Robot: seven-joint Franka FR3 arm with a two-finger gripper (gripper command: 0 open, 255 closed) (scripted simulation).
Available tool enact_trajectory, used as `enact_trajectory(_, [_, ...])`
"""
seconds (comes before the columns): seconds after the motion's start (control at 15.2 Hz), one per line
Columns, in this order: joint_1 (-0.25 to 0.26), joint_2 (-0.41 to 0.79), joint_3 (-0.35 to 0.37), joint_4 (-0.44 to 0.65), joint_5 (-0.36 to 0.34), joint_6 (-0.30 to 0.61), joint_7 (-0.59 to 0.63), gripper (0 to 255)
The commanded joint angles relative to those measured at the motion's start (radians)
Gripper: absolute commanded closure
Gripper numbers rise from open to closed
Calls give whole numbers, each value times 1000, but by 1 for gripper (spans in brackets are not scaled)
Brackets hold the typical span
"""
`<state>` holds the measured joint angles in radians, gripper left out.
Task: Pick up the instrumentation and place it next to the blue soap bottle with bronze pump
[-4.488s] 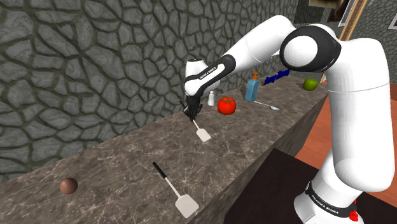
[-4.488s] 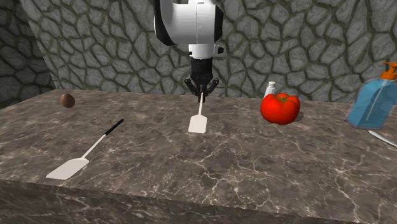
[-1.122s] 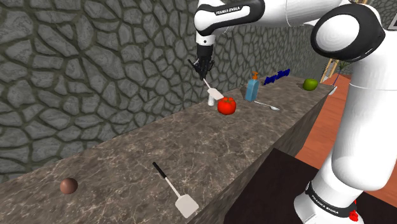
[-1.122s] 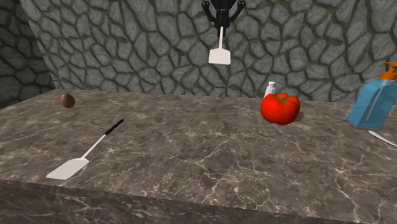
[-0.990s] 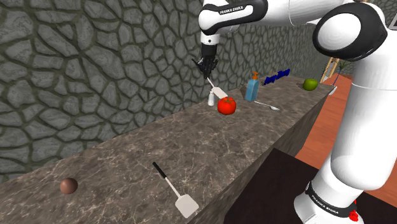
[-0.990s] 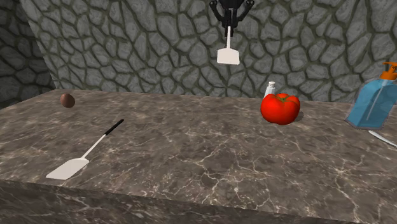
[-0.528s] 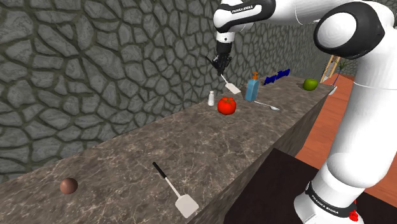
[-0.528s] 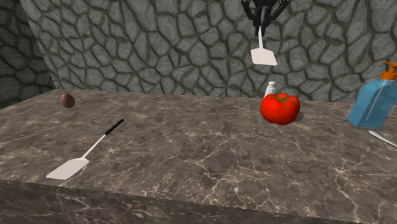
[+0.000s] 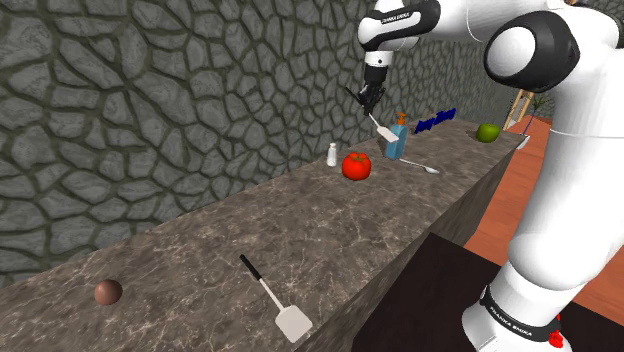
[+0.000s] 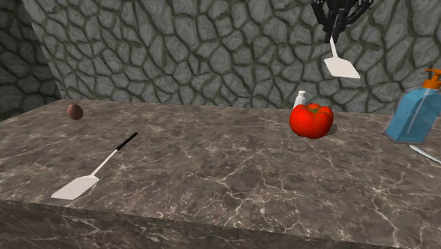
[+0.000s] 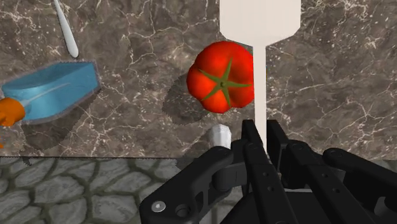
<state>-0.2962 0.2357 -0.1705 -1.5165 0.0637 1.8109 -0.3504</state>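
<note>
The gripper (image 10: pixel 337 30) is clenched on the thin handle of the white spatula (image 10: pixel 341 67), which hangs high above the marble counter (image 10: pixel 233 177), long axis closer to level and blade toward the counter's front. The blue soap bottle (image 10: pixel 417 117) stands lower and to the second exterior view's right of the blade, while the tomato (image 11: pixel 221 76) lies beneath the handle, so I judge the move to be rightward, then down. The arm's wrist link (image 9: pixel 398 17) reads FRANKA EMIKA; the bottle shows no label.

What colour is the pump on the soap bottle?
The pump is orange; the second exterior view shows it best.
</note>
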Motion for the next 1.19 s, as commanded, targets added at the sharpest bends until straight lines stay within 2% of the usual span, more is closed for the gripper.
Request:
enact_trajectory(0.0, [-30, 7, -16, 16, 8, -10, -48, 255])
enact_trajectory(0.46, [-142, 107, -63, 154, 50, -59, -201, 255])
enact_trajectory(0.86, [-255, 241, -89, 354, 96, -134, -320, 255])
enact_trajectory(1.12, [-248, 230, -88, 282, 94, -73, -323, 255])
